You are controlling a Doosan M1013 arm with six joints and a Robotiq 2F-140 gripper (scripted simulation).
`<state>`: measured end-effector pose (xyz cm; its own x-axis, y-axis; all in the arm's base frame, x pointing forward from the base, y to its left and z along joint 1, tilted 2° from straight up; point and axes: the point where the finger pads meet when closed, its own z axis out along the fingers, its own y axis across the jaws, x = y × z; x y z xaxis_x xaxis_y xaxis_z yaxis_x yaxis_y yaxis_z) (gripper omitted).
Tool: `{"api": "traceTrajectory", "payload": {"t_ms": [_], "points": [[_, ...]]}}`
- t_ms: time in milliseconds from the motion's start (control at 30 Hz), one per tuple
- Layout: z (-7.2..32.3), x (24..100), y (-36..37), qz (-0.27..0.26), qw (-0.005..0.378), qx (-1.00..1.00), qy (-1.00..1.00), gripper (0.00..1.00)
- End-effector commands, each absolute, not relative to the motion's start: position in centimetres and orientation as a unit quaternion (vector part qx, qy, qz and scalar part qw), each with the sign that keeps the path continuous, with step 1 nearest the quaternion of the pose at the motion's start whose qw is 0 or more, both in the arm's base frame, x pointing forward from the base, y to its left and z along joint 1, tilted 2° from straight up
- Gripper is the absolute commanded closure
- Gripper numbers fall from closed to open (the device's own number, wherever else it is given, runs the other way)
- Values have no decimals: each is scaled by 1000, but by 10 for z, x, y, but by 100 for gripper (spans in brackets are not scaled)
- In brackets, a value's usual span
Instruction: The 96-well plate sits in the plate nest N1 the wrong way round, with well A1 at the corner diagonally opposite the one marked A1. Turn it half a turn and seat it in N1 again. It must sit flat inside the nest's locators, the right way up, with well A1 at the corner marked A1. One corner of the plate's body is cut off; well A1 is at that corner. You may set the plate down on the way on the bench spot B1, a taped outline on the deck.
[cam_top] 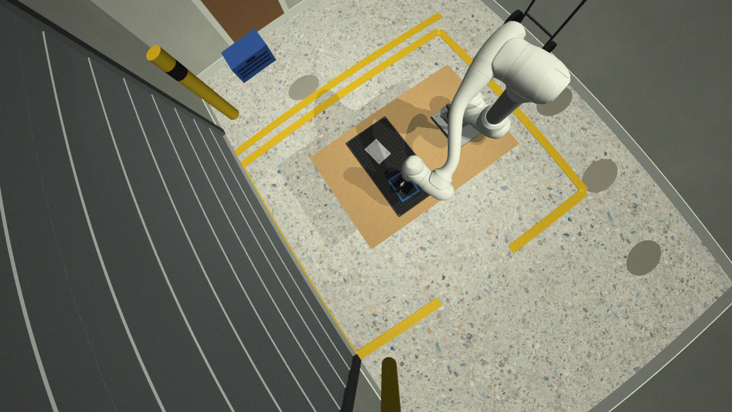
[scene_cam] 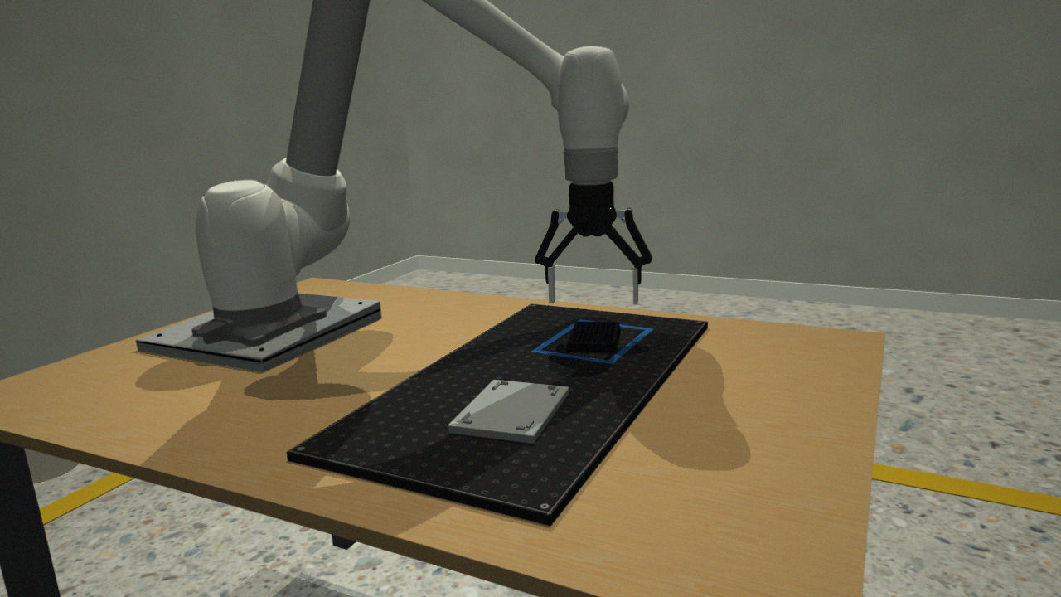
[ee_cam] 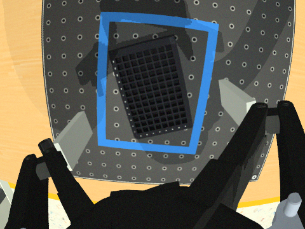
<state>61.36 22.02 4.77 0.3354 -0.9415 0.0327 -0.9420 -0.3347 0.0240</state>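
With the pincer released and empty above the 96-well plate, which lay skewed inside taped outline B1 at centre frame, a regrasp rotated toward nest N1 was advised.

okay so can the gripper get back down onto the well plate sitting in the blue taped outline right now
Probably yes. The gripper hangs open directly above the 96-well plate, which lies flat inside the taped outline B1. Nothing stands between the fingers and the plate, though it lies slightly askew in the outline.
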Motion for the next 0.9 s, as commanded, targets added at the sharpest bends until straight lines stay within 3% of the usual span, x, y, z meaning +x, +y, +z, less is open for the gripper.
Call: {"api": "traceTrajectory", "payload": {"t_ms": [0, 433, 867], "points": [[54, 614, 221, 6, 19, 817, -576, 0], [57, 614, 221, 6, 19, 817, -576, 0], [57, 614, 221, 3, 20, 908, -418, 0]]}}
